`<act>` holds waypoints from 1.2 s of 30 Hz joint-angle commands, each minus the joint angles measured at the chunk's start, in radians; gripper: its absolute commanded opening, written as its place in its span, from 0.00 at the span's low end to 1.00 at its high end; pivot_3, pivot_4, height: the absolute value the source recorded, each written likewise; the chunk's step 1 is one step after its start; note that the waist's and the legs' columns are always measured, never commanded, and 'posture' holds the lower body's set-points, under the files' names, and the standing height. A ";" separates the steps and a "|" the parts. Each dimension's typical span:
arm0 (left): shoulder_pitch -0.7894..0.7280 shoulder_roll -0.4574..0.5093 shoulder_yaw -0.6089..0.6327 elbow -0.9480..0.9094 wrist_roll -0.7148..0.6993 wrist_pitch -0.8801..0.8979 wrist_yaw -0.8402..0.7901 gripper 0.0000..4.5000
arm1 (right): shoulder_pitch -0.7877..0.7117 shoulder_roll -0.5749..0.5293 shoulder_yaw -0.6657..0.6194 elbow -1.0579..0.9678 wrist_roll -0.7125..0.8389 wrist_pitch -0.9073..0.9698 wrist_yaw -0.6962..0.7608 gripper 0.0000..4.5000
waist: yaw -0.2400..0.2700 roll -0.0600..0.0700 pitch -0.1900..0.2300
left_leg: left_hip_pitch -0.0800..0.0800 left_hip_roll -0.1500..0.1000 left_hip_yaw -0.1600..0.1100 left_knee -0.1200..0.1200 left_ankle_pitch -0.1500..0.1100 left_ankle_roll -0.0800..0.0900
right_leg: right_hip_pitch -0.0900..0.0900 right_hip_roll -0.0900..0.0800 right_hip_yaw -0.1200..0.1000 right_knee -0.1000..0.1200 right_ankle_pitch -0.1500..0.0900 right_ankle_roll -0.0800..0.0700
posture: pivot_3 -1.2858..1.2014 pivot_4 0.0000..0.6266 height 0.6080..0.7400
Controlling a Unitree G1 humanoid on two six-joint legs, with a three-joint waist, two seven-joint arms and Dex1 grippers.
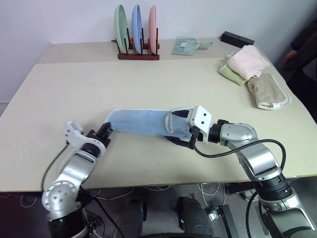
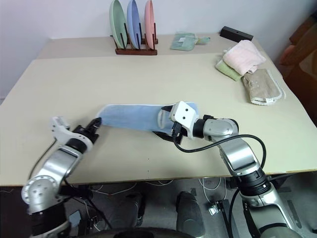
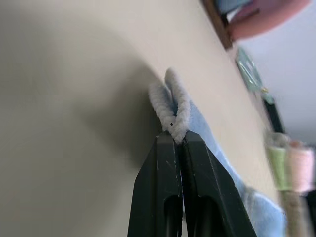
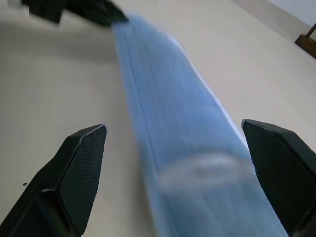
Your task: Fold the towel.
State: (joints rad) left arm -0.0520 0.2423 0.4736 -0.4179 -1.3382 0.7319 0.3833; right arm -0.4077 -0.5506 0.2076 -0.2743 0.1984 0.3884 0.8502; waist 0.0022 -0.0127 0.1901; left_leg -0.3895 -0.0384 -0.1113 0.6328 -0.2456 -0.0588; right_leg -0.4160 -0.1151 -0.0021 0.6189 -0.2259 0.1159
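Terry hem of the light blue towel (image 3: pixel 174 106) is seen pinched in the closed left tool (image 3: pixel 178 140) at the wrist. The right tool (image 4: pixel 177 163) is spread wide, empty, astride the cloth on the beige desk (image 1: pixel 148 79). Folded pink, green and beige towels (image 1: pixel 250 69) are grouped together at the back right.

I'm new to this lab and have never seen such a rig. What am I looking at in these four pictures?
A two-armed humanoid robot is folding laundry. Two pictures come from cameras in its head, looking down over the table; the other two come from a camera on each wrist. On the table lies a light blue towel, with folded towels and a plate rack farther back. The left pincer is shut on the towel's end, as the left wrist picture shows. The right pincer stands open, one finger on each side of the towel.
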 commanded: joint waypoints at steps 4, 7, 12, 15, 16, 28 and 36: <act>-0.014 0.255 0.114 0.011 0.027 -0.010 -0.171 0.01 | -0.020 0.002 -0.016 -0.020 0.007 -0.008 -0.002 1.00 | 0.004 0.000 0.000 | 0.000 0.000 0.000 0.000 0.000 0.000 | 0.000 0.000 0.000 0.000 0.000 0.000 | 0.52 0.24 1.00; -0.043 0.331 0.066 -0.005 0.052 0.007 -0.264 0.01 | -0.027 0.006 -0.009 -0.002 -0.003 -0.019 -0.003 1.00 | 0.010 0.000 0.000 | -0.001 0.000 0.000 0.000 0.000 0.000 | 0.001 0.000 0.000 -0.002 0.000 0.000 | 0.52 0.24 1.00; -0.150 0.410 -0.177 -0.121 0.140 0.060 -0.446 0.01 | -0.032 0.008 -0.004 0.014 -0.020 -0.032 -0.009 1.00 | 0.009 -0.001 0.001 | -0.001 0.000 0.000 0.000 0.000 0.000 | 0.002 0.000 0.000 -0.003 0.000 0.000 | 0.52 0.24 1.00; -0.211 0.420 -0.377 -0.178 0.249 0.083 -0.554 0.01 | -0.027 0.009 -0.009 0.022 -0.038 -0.040 -0.025 1.00 | 0.002 -0.001 0.001 | -0.001 0.000 0.000 -0.001 0.000 0.000 | 0.001 0.000 0.000 -0.004 0.000 0.000 | 0.52 0.24 1.00; -0.229 0.421 -0.448 -0.187 0.298 0.085 -0.589 0.01 | -0.023 0.008 -0.011 0.025 -0.044 -0.041 -0.032 1.00 | -0.001 -0.001 0.001 | -0.001 0.000 0.000 -0.002 0.000 0.000 | 0.001 0.000 0.000 -0.004 0.001 0.001 | 0.52 0.24 1.00; -0.272 0.308 -0.695 -0.058 0.616 0.093 -0.666 0.01 | 0.045 -0.022 -0.042 0.011 -0.069 -0.045 -0.070 1.00 | -0.012 -0.001 0.001 | -0.002 0.000 -0.001 -0.002 0.000 0.000 | 0.000 0.001 0.000 -0.004 0.002 0.003 | 0.52 0.24 1.00; -0.240 0.205 -0.657 -0.077 0.631 0.129 -0.657 0.01 | 0.050 -0.052 -0.059 0.046 -0.081 -0.070 -0.067 1.00 | -0.015 -0.001 0.001 | -0.001 0.000 -0.001 -0.002 0.000 0.000 | 0.000 0.001 0.000 -0.004 0.002 0.004 | 0.52 0.24 1.00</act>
State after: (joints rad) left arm -0.2963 0.4548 -0.2125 -0.4613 -0.6950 0.8541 -0.2660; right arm -0.3436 -0.5947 0.1781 -0.2256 0.1220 0.3450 0.7832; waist -0.0124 -0.0141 0.1914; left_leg -0.3906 -0.0381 -0.1118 0.6311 -0.2456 -0.0587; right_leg -0.4156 -0.1143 -0.0022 0.6153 -0.2240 0.1195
